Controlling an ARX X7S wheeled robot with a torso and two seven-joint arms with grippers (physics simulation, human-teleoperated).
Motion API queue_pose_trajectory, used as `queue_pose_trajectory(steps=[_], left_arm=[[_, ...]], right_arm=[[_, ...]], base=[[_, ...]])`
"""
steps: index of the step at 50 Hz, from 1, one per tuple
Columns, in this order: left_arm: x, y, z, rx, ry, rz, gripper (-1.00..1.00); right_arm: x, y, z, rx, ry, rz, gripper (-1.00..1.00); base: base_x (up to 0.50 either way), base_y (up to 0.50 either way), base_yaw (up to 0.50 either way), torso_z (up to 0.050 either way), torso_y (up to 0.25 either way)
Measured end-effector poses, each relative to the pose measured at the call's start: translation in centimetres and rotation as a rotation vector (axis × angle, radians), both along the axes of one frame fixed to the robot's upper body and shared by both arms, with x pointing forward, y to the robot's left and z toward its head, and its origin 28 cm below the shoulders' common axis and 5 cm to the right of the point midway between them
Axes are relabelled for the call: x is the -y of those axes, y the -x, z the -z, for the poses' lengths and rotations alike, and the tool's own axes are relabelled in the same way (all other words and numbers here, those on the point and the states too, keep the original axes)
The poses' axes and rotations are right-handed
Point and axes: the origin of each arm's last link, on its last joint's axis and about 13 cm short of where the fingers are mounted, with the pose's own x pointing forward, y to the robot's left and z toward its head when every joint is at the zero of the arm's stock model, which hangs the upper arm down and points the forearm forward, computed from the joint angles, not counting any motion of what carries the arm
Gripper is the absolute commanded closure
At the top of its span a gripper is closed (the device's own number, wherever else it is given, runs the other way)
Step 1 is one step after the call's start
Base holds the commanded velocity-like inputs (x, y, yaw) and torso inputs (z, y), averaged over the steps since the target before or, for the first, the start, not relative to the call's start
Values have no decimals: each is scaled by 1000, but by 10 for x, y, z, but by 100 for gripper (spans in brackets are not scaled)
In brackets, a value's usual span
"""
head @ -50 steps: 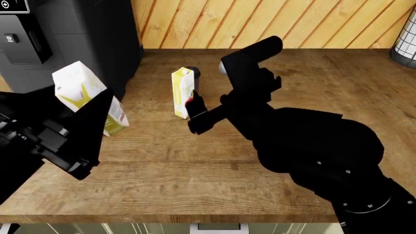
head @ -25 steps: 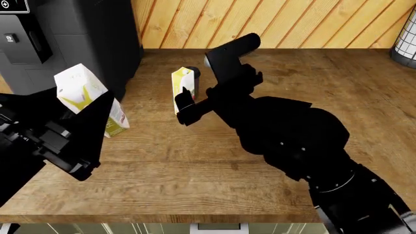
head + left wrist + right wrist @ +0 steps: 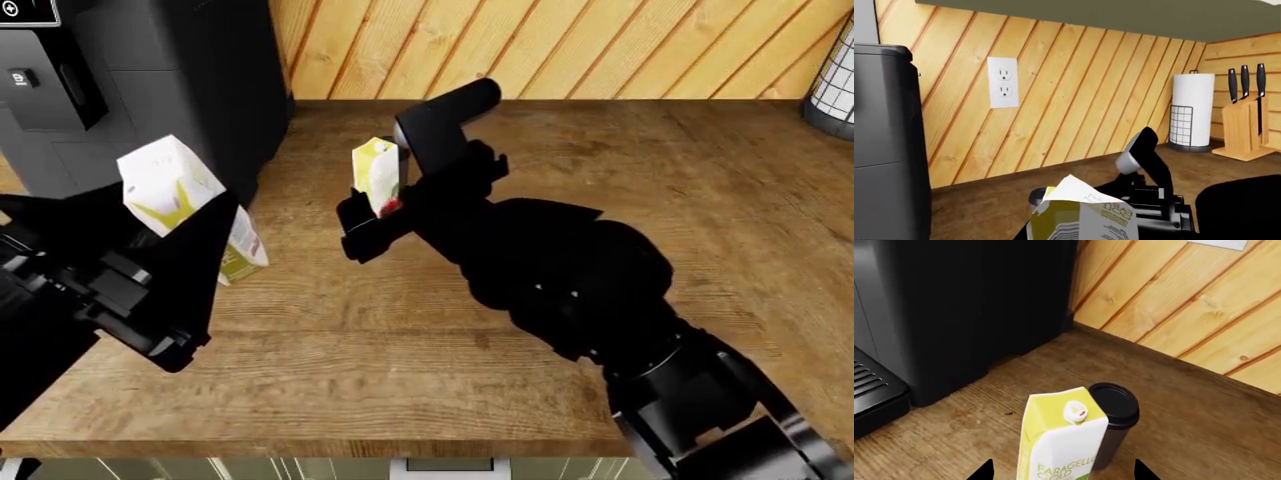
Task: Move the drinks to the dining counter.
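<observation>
A yellow-and-white juice carton stands on the brown wood worktop. My right gripper is open, with one fingertip on each side of this carton. A dark cup with a black lid stands right behind it. A second carton is tilted and raised at the left, and my left gripper is shut on it. Its gable top shows at the bottom centre of the left wrist view. The dining counter is out of view.
A tall black coffee machine stands at the back left, close to the held carton. A wood-panelled wall with an outlet closes the back. A paper towel holder and a knife block stand at the far right.
My right arm has swung left and forward, bringing its open fingers around the standing carton. The carton in the left gripper has shifted slightly right.
</observation>
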Motion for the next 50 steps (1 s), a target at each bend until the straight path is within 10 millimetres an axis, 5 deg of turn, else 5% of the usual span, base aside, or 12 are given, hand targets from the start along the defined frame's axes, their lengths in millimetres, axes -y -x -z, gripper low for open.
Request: queue_pose_trajectory(steps=[39, 40, 50], left_arm=[[0, 0, 3, -16, -15, 0, 100], [0, 1, 3, -16, -15, 0, 100], [-1, 3, 4, -20, -15, -7, 100]], right_arm=[[-14, -27, 15, -50, 20, -54, -100], [-14, -28, 15, -51, 20, -53, 100], [-12, -31, 15, -44, 18, -35, 100]], base=[[0, 0, 0, 0, 1], [0, 0, 0, 0, 0], [0, 0, 0, 0, 0]])
